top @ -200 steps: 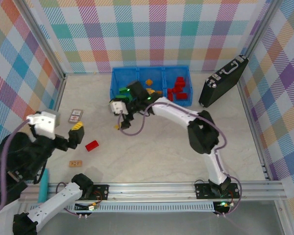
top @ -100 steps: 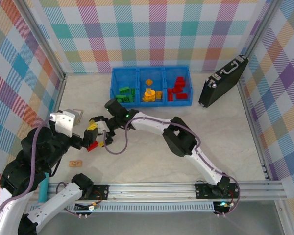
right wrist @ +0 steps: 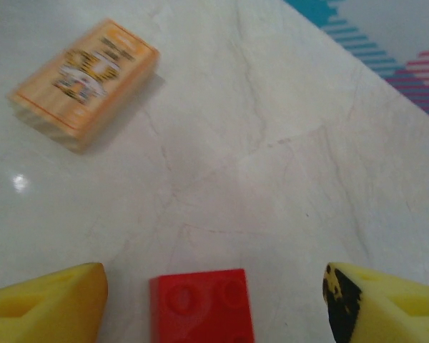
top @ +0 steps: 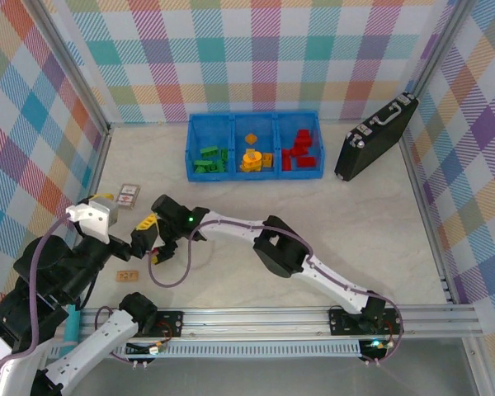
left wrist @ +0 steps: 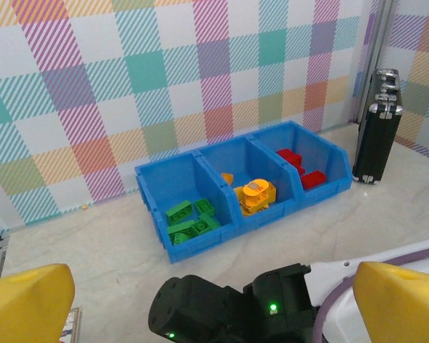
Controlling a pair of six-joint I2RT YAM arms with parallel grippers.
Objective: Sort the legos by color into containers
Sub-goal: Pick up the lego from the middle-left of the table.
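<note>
While the right gripper (right wrist: 214,304) hangs low over the near-left part of the table (top: 379,239), its yellow, foam-like fingers (right wrist: 46,304) are spread wide w/ a red lego (right wrist: 200,307) lying flat on the surface btwn them. It touches neither pad, so nothing is grasped. The brick is glossy and squarish, round studs up. The table is pale, marble-veined and smooth w/ a slight sheen. Beyond the brick, farther toward the near-left corner, lies a flat tan tile (right wrist: 86,75), rectangular w/ a printed face, blurred. The left gripper (left wrist: 214,300) is released too, its wedge-shaped yellow tips far apart and holding nothing. The right arm (left wrist: 229,311), matte black at the wrist w/ green lights, sits just ahead of it. At the far edge, approx mid-table, the blue tray (top: 210,128) of rigid shiny plastic has three adjoining open-top compartments: left w/ green legos (top: 210,158), middle w/ orange-yellow legos (top: 252,157), right w/ more red legos (top: 301,153). A black case (top: 375,136), hard-shelled w/ metal trim and a handle, stands tilted at the far right corner, apart from the tray. Bare marble lies btwn the tray's front wall and the right arm's white links, and along the right edge; both arms crowd the left side.
</note>
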